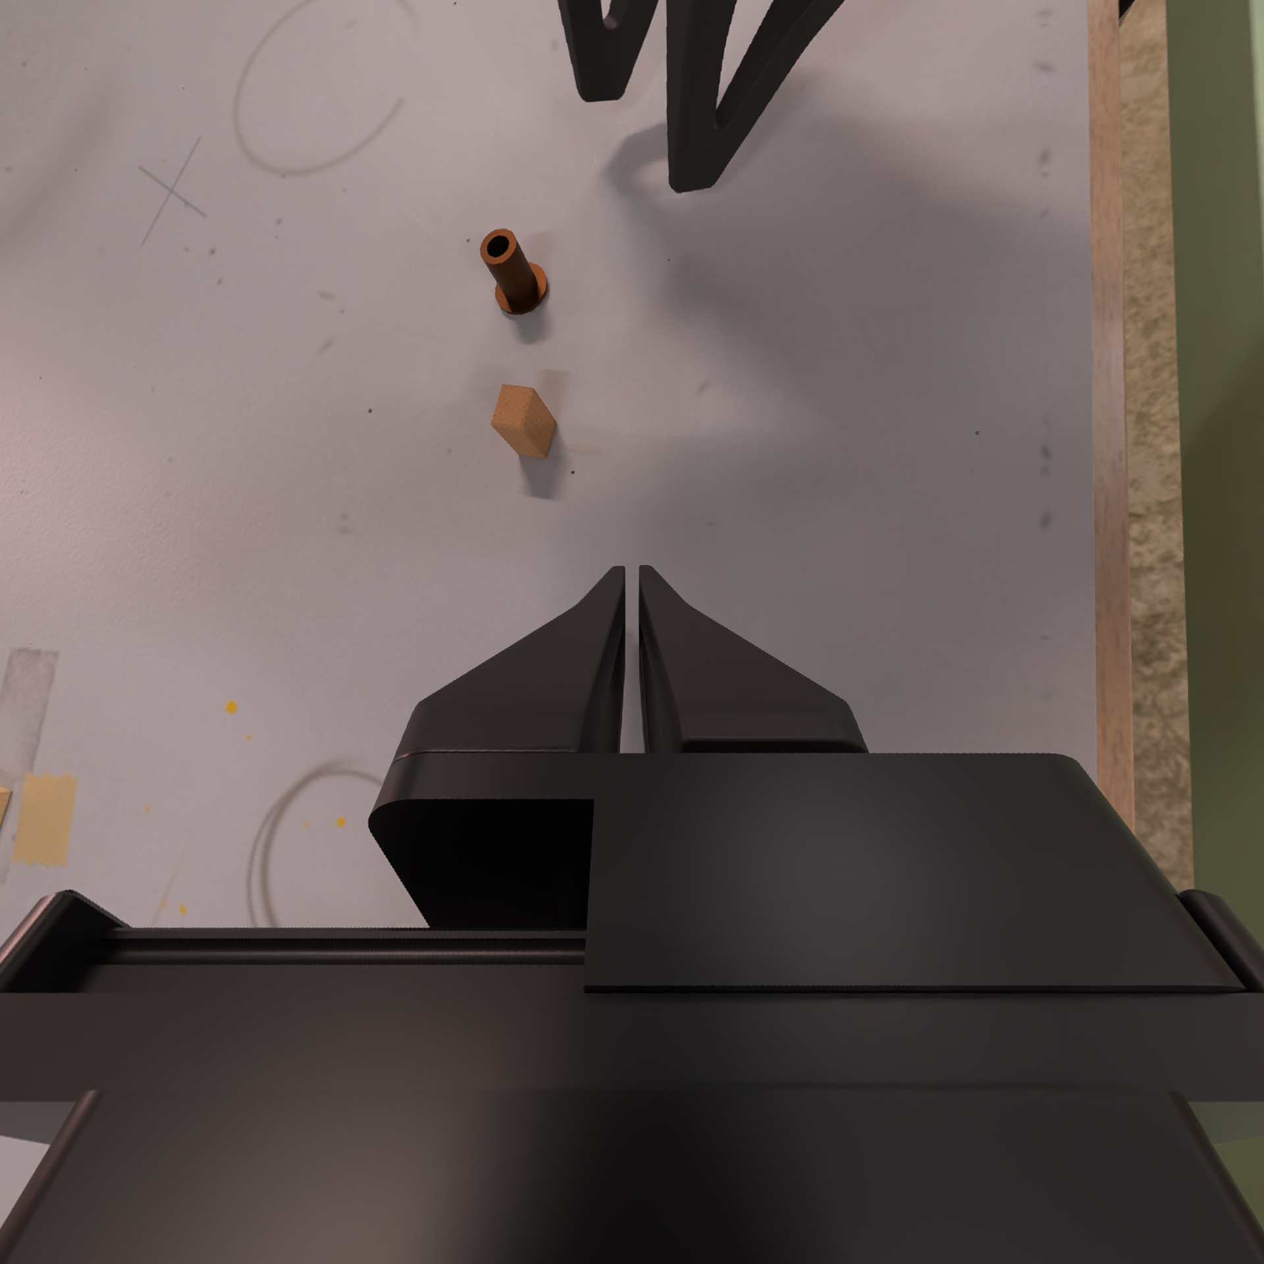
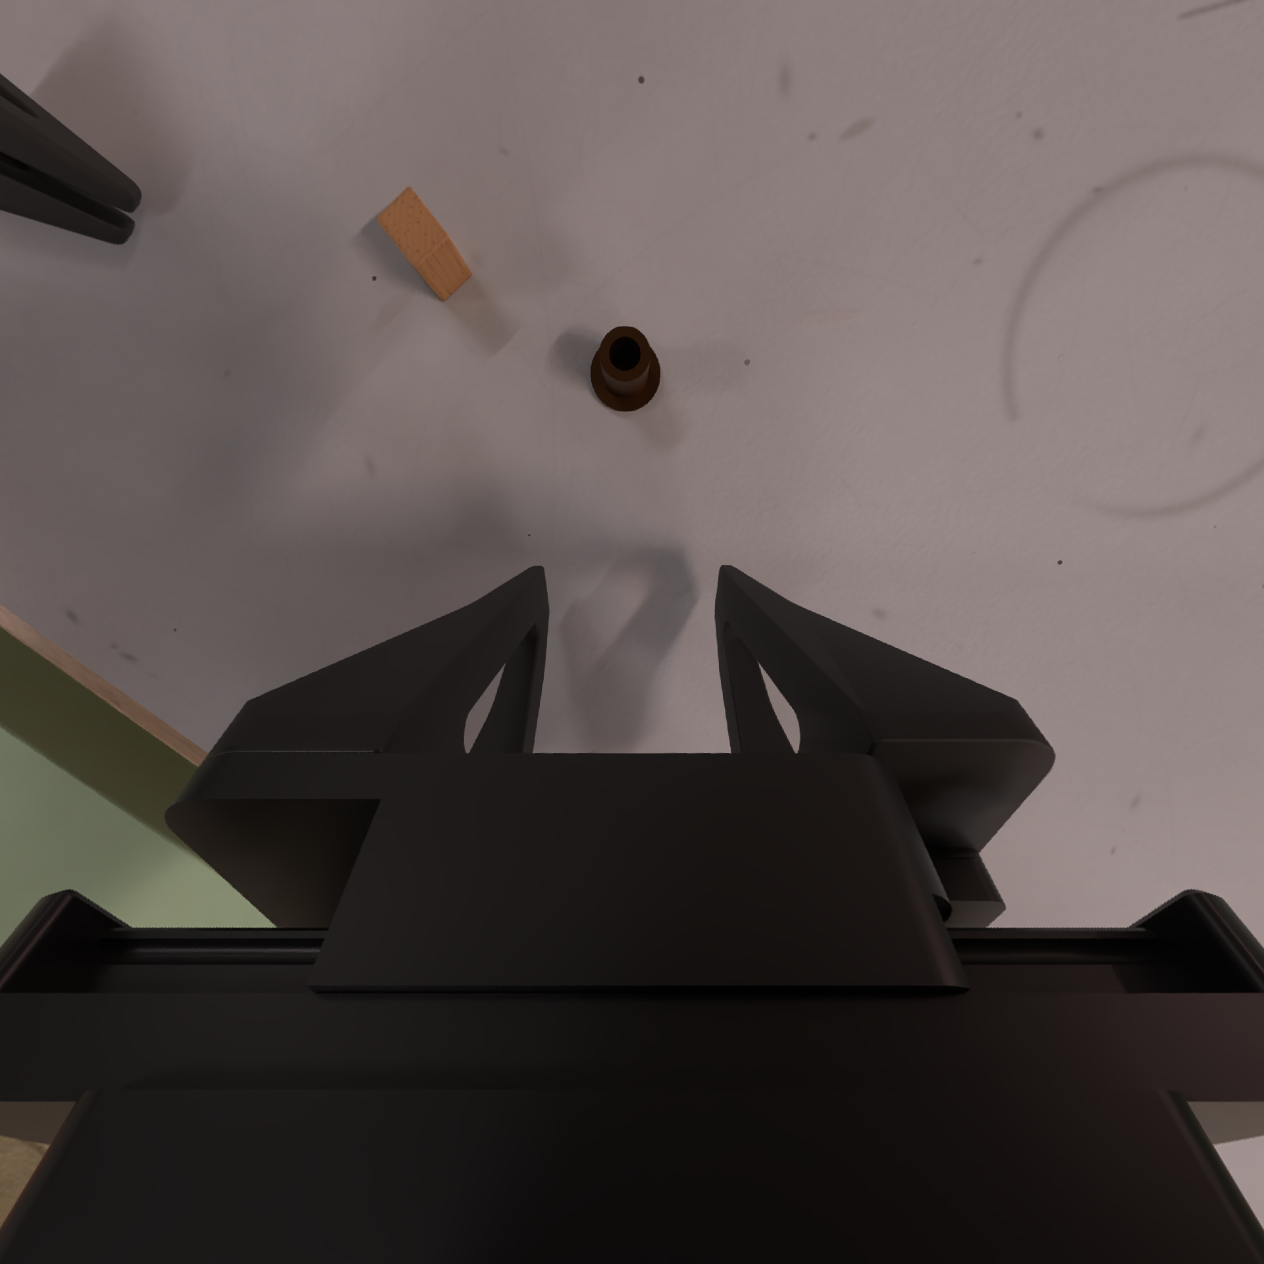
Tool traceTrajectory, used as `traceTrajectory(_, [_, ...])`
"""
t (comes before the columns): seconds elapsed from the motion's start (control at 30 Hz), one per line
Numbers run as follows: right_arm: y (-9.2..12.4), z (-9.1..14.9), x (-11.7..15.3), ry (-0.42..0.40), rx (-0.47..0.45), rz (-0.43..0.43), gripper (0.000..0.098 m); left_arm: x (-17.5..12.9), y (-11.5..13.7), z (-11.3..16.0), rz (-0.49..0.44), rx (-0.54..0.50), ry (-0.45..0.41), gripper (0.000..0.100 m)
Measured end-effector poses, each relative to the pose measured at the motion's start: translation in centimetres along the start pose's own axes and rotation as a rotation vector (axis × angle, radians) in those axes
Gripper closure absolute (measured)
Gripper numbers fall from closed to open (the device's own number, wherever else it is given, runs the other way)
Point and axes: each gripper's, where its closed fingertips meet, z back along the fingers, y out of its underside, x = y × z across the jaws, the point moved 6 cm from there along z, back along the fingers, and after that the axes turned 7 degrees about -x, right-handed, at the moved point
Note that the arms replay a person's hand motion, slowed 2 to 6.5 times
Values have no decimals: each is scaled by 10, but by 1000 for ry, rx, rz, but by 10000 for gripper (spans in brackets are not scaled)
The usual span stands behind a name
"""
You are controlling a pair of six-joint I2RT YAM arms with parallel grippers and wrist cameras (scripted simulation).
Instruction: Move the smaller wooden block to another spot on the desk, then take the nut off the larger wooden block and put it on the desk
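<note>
In the left wrist view, a strip of yellow tape (image 1: 44, 819) lies at the far 9 o'clock edge of the desk (image 1: 171, 479), with a grey strip of tape (image 1: 27, 704) just above it and a sliver of pale wood at the very border, too cropped to identify. Faint pencil rings and a cross mark the pale surface toward 10 and 11 o'clock. Near the centre, toward 12 o'clock from the left gripper (image 1: 632, 569), the small wooden block (image 1: 523, 420) lies on the desk, apart from everything. Beyond it, farther toward 12 o'clock, a brown flanged tube (image 1: 513, 272) stands upright on its flange, its bore open upward; whether this is the nut cannot be told. The left gripper's 2 fingers are nearly together, only a thin slit between them, holding nothing. At 12 to 1 o'clock the right gripper (image 1: 691, 102) hangs above the desk, its fingers spread. A wooden edge strip (image 1: 1108, 410) bounds the desk at 3 o'clock.

In the right wrist view, the left gripper's tips (image 2: 102, 205) show at 10 o'clock, the block (image 2: 424, 243) at 11 o'clock, the tube (image 2: 624, 369) near 12 o'clock. The right gripper (image 2: 632, 581) stands wide and empty over bare desk (image 2: 889, 342). No larger block is in sight.
</note>
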Motion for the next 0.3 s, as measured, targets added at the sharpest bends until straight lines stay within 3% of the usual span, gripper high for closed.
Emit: traceTrajectory(0.3, [-2, 0, 2, 12, 31, -14, 651, -1, 1, 0, -8, 3, -8, 968])
